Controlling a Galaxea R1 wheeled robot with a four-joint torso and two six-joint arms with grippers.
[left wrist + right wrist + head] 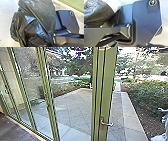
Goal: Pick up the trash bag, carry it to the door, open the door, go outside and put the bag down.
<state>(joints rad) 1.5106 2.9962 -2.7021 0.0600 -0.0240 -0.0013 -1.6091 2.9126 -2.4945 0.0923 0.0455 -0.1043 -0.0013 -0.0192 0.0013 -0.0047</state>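
The black trash bag (36, 25) looms close in the left wrist view, its plastic creased and shiny. Its long folds draw together at my left gripper (53, 45), which is shut on the bag. Part of the trash bag (97, 11) shows in the right wrist view too, beside the robot's dark plate. How my right gripper stands cannot be made out. In the head view, a green-framed door (108, 84) stands a little right of the middle, with a lever handle (106, 123) low on it. Whether the door is ajar is unclear.
Tall glass panels with green frames (46, 89) run along the left, above a dark indoor floor (15, 129). Outside lie a paved yard (75, 105), a pale stone edging (131, 119) and bushes (147, 94) to the right. An unclear whitish shape (162, 130) stands at the right edge.
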